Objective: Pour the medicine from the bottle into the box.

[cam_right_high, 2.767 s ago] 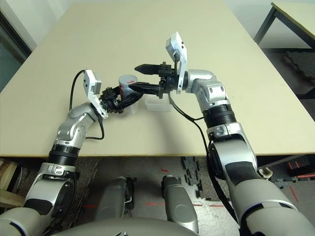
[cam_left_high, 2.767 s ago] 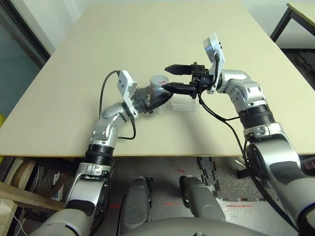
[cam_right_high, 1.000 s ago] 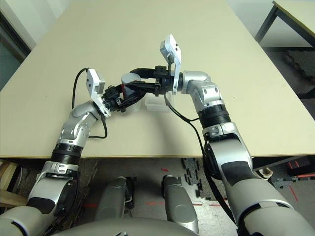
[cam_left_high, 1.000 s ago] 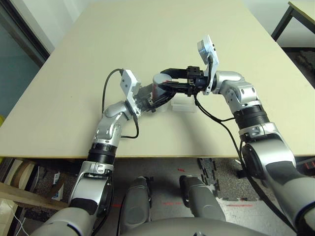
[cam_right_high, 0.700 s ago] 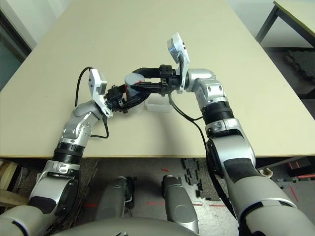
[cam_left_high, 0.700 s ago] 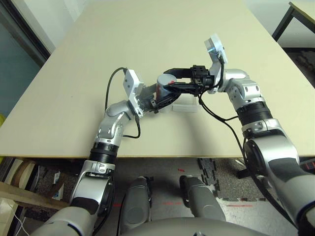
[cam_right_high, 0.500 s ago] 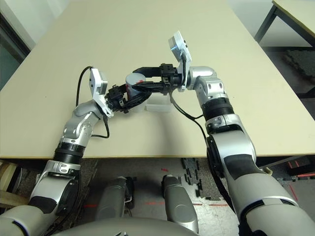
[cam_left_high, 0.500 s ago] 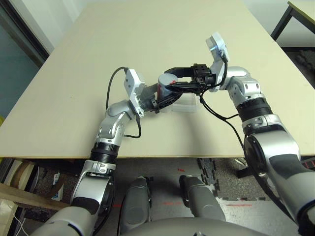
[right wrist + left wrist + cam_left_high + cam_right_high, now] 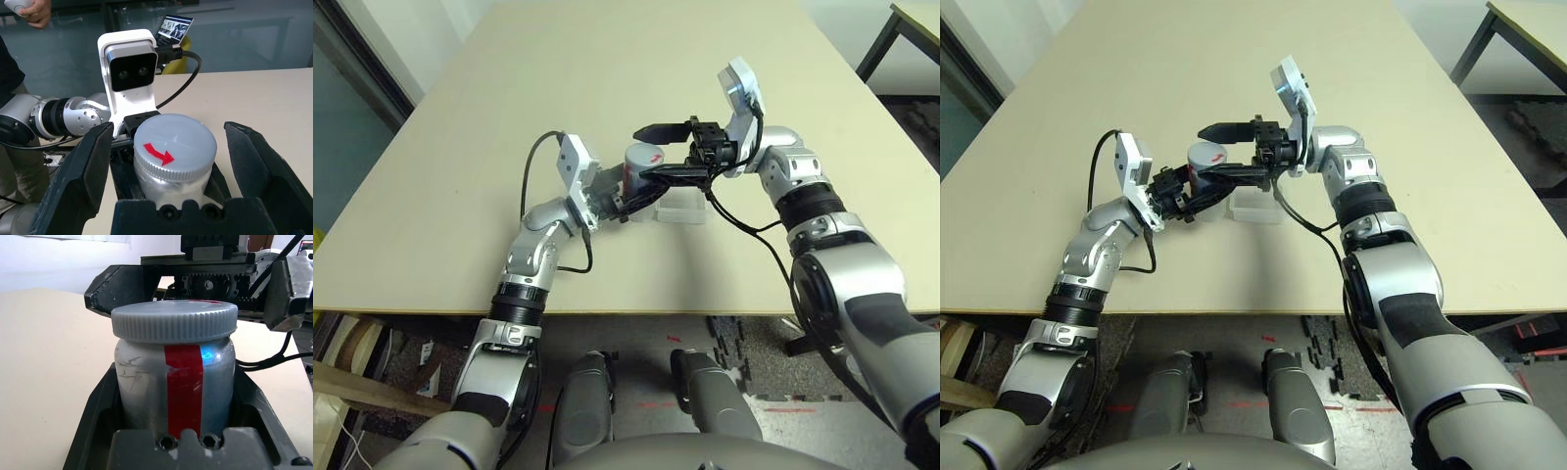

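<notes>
The left gripper is clamped on the bottle, upright with its cap on. The right gripper's fingers stand apart, either side of the cap. Just beside the bottle, the box sits on the table.

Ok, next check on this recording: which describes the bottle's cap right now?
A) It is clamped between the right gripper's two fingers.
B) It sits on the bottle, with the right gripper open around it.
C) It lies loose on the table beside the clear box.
B: the cap sits on top of the bottle, while the fingers of the right gripper stand apart on either side, clear of it.
</notes>
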You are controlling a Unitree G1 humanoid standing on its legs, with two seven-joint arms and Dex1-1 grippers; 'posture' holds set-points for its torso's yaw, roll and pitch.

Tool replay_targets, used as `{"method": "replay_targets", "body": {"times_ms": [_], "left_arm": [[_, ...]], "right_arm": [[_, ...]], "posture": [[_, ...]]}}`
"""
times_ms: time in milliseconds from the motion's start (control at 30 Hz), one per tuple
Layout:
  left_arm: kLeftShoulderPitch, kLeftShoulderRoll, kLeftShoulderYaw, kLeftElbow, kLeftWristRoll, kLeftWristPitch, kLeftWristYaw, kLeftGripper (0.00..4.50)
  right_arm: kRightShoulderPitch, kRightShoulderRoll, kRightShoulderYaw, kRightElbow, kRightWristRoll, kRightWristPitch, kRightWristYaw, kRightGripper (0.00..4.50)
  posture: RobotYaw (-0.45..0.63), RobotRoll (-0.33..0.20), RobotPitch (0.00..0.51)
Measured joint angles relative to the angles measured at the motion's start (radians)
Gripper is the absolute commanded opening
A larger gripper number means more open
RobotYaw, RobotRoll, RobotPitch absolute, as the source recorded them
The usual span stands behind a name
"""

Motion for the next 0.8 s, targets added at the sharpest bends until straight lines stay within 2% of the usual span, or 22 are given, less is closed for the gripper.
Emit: {"method": "replay_targets", "body": {"times_ms": [433,800], "left_arm": [[-0.029,-0.003,-0.001,0.041,0.010,-0.023,0.001,2.64],[-0.029,-0.008,-0.005,0.041,0.010,-0.026,0.001,2.64]], "right_arm": [[0.027,0.034,-0.001,-0.094,-0.001,0.030,-0.048,4.50],[0.021,0.064,0.000,-0.073,-0.031,-0.004,-0.160,4.50]], "posture": [[-0.10,0.000,0.134],[-0.09,0.000,0.131]]}}
